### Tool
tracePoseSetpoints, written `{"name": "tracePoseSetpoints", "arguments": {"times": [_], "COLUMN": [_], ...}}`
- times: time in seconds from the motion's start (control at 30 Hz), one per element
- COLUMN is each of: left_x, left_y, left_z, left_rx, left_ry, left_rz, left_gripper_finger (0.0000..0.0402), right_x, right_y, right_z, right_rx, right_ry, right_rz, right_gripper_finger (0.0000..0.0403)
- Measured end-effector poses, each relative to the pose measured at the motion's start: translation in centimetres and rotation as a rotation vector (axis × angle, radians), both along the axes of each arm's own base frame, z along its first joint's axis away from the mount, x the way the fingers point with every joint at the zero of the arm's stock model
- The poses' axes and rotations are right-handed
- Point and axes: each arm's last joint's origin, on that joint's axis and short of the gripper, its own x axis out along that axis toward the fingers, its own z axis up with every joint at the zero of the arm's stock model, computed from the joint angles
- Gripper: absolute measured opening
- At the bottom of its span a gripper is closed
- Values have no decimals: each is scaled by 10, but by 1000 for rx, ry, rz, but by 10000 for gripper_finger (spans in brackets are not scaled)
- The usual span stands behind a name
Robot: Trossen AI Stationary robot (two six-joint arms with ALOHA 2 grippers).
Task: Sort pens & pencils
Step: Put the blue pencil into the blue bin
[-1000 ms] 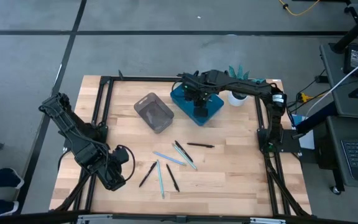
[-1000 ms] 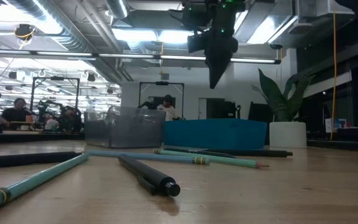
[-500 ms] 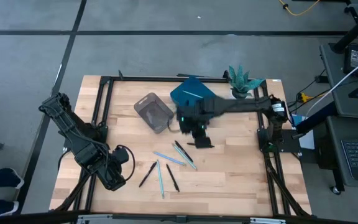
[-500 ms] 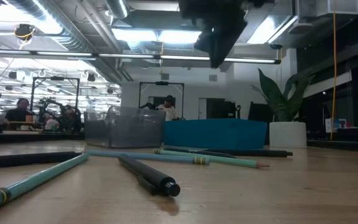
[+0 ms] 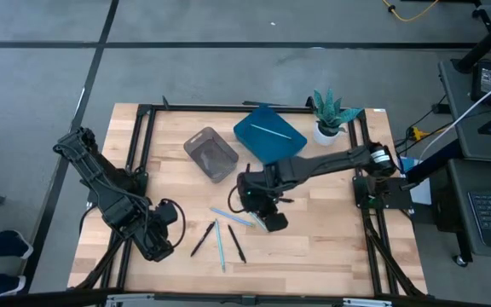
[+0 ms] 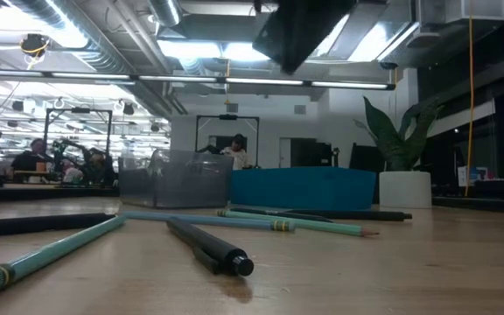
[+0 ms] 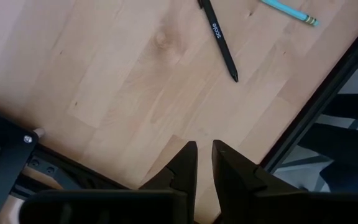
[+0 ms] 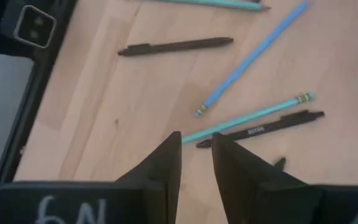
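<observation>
right end effector [image 8: 196, 140] slightly spread, empty, over table [image 5: 331, 247] middle, below it 3 light blue sticks [image 8: 253, 55], 4 black sticks [image 8: 176, 46], 1 light blue stick [image 5: 271, 130] in blue tray [image 5: 254, 143], left end effector [image 7: 204, 146] slightly spread, empty, near left edge

A grey concrete floor [image 5: 186, 72] is stretching around the pale wooden surface [image 5: 331, 230], crossed by dark seam lines. Beyond it, an open workshop is glowing under long ceiling lights [image 6: 208, 48] and exposed ducts [image 6: 103, 35]. People [image 6: 33, 156] are sitting at distant desks, and a dark doorway [image 6: 226, 140] is standing in the far white wall.
</observation>
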Motion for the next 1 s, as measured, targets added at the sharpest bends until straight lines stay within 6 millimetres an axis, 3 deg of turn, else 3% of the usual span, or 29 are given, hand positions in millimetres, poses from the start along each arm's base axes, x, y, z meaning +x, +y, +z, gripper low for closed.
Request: {"name": "tracePoseSetpoints", "arguments": {"times": [0.2,0.4,1.0], "left_x": [1,1,1], "left_y": [-1,-1,-1], "left_z": [-1,-1,-1], "left_rx": [-1,2,1], "left_ry": [-1,-1,-3], "left_rz": [0,-5,3], "left_gripper_finger": [43,43,43], "right_x": [-2,-3,13], "right_y": [0,0,3], "right_z": [-36,-57,-69], "right_rx": [-5,77,164], "right_ry": [84,121,73], "right_rz": [-53,-158,-521], "right_gripper_finger": [92,92,92]}}
